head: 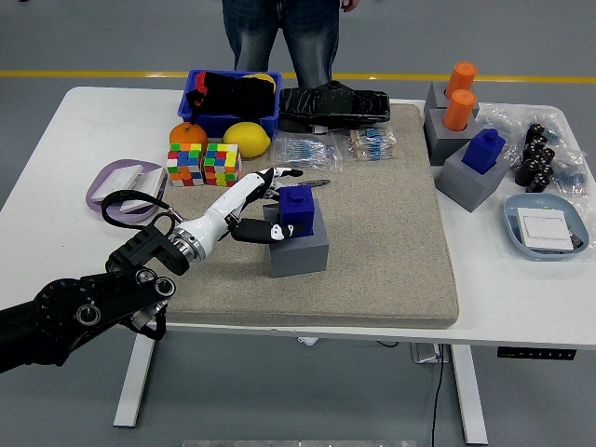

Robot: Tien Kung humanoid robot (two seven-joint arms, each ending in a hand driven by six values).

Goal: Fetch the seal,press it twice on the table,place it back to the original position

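Left hand [263, 200] at the blue seal [298, 210], which sits in its grey holder [300, 250] on the beige mat [391, 233]; fingers holding it; a sound step settles the seal squarely down, then opens and lets go.
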